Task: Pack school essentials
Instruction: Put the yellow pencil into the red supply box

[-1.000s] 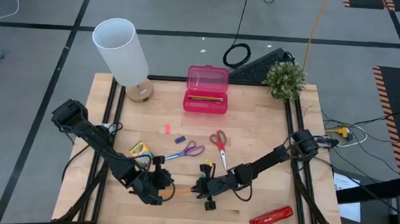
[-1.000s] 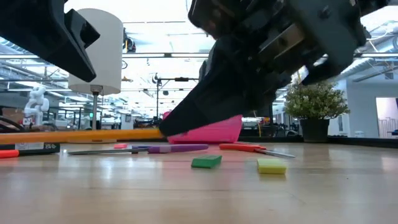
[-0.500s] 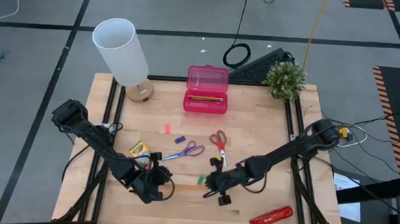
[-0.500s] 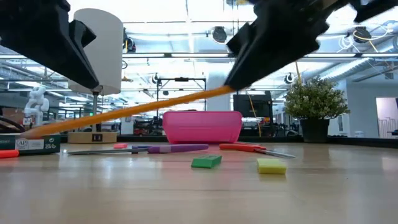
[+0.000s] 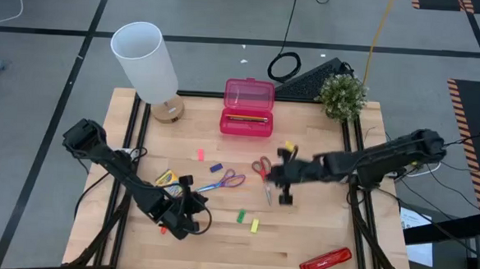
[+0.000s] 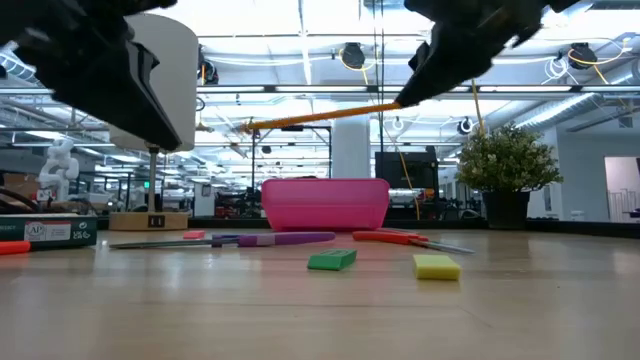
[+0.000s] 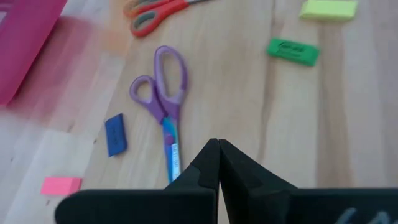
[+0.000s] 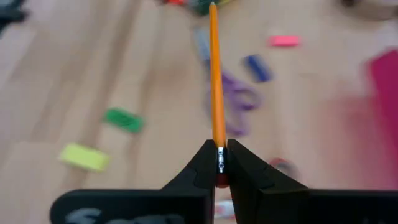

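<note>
From above, the right tool [image 5: 280, 177] is raised over the middle of the wooden worktop [image 5: 317, 229], just beside the red-handled scissors [image 5: 263, 174]; the pencil it carries cannot be made out here. The left tool [image 5: 188, 208] sits low near the front left, close to the yellow-green crayon box [image 5: 167, 178]. The purple-handled scissors [image 5: 223, 181] lie between them. A green eraser [image 5: 241, 216] and a yellow eraser [image 5: 254, 226] lie on open planks toward the front edge, with bare wood around them. The translucent pink case [image 5: 247, 107] stands near the back edge.

At worktop height, the orange pencil [image 6: 320, 115] hangs in the air, nearly level, above the pink case; the flat, blocky erasers lie in front.

The left wrist view shows that tool's dark, wedge-shaped fingers [image 7: 205, 171] pressed together with nothing between them, above the purple-handled scissors.

The right wrist view shows its fingers [image 8: 205, 168] pinching the pencil by its metal ferrule, the smooth slim shaft pointing away over blurred pieces.
</note>
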You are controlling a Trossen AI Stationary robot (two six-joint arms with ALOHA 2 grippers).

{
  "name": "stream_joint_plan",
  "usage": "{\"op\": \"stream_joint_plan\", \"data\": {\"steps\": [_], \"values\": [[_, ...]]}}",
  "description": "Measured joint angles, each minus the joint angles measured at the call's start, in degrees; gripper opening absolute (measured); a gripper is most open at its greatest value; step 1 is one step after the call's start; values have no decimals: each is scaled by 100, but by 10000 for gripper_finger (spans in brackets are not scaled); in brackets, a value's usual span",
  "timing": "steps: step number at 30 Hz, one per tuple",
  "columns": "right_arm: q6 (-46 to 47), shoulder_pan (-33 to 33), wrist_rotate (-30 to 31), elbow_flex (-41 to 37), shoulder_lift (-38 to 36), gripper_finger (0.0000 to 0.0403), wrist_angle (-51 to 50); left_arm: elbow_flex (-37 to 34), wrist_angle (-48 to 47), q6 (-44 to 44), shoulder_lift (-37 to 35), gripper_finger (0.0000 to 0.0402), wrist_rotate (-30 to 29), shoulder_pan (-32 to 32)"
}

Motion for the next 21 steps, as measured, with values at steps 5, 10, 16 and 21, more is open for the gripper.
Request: {"op": "stream_joint_plan", "data": {"steps": [5, 10, 16, 21], "values": [[-750, -1036, -31, -98, -481, 16, -33, -267, 147, -15, 0, 5, 7, 148], [-1498, -2160, -486, -97, -561, 16, 127, -603, 622, 62, 0, 5, 46, 251], [-1905, -3275, -1232, -96, -557, 16, 200, -799, 1093, 355, 0, 5, 103, 369], [-2058, -3877, -1768, -54, -485, 16, 459, -799, 1278, 599, 0, 5, 164, 486]]}}
